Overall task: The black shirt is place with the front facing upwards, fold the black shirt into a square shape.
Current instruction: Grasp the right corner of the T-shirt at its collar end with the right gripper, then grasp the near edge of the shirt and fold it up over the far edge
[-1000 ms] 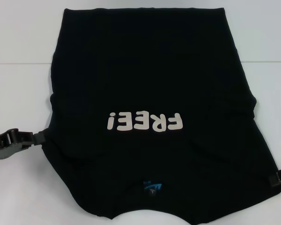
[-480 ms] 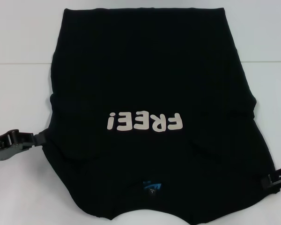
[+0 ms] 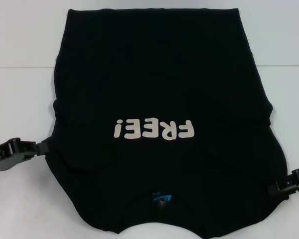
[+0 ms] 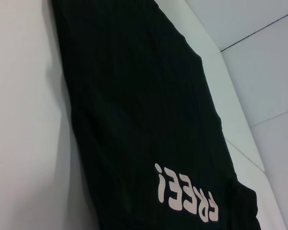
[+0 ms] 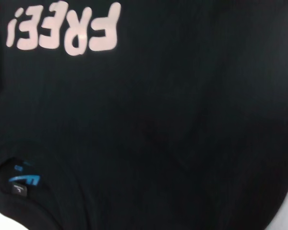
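At the left of the head view we see the left gripper [image 3: 40,147] low over the white worktop [image 3: 20,99], its tip touching the left edge of the black shirt [image 3: 154,74] about level with the lettering. Its fingers are closed on the edge of the cloth.

The black shirt lies front up in the middle of the worktop, its collar toward us and its hem at the far side. Its sleeves are folded in, so the outline is a broad panel that widens toward the near end. The pale "FREE!" lettering [image 3: 154,130] reads upside down across the chest, and the small blue neck label [image 3: 163,199] sits below it near the collar.

At the right, the right gripper [image 3: 284,190] meets the shirt's near right edge, beside the shoulder. We cannot tell its fingers' spread or whether they grip the fabric.
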